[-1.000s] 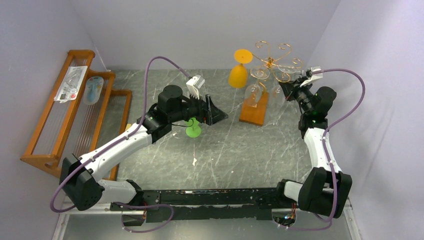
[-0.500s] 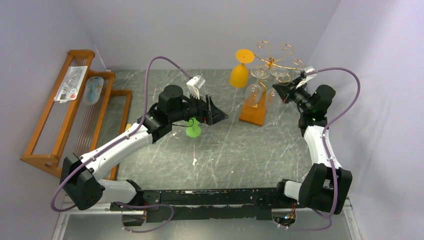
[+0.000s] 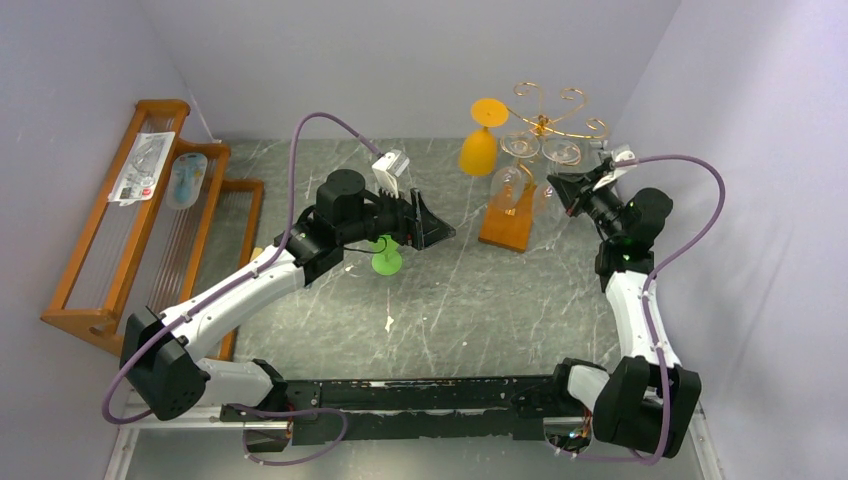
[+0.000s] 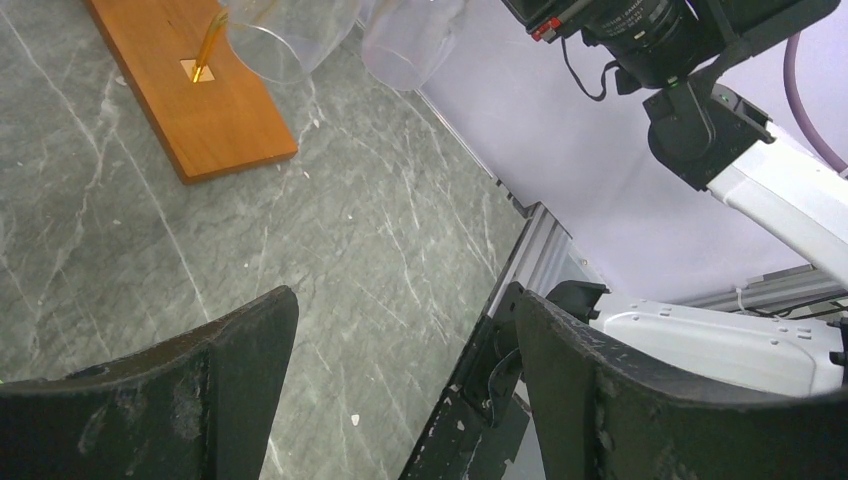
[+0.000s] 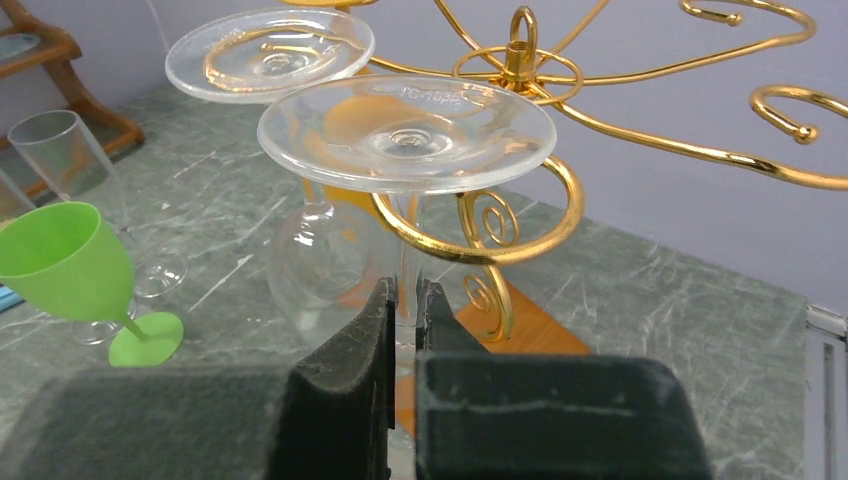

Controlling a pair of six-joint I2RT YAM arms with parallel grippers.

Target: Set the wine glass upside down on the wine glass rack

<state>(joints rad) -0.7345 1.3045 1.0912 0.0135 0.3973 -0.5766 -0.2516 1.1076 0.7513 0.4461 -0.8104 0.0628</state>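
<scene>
The gold wire wine glass rack (image 3: 545,120) stands on its orange-brown wooden base (image 3: 508,218) at the back right. It also shows in the right wrist view (image 5: 520,70). My right gripper (image 5: 406,300) is shut on the stem of a clear wine glass (image 5: 407,133). The glass is upside down, its foot just over a scroll arm and its stem inside the curl. In the top view this gripper (image 3: 562,190) is right of the rack. My left gripper (image 4: 400,330) is open and empty, mid-table (image 3: 432,222).
A second clear glass (image 5: 270,52) hangs upside down on the rack. An orange glass (image 3: 480,135) stands inverted behind it. A green glass (image 5: 70,265) and a clear flute (image 5: 70,160) stand under my left arm. A slatted wooden rack (image 3: 150,215) lines the left wall.
My right gripper has moved left and a little nearer with the glass, bringing its stem into the scroll arm. The left arm has not moved.
</scene>
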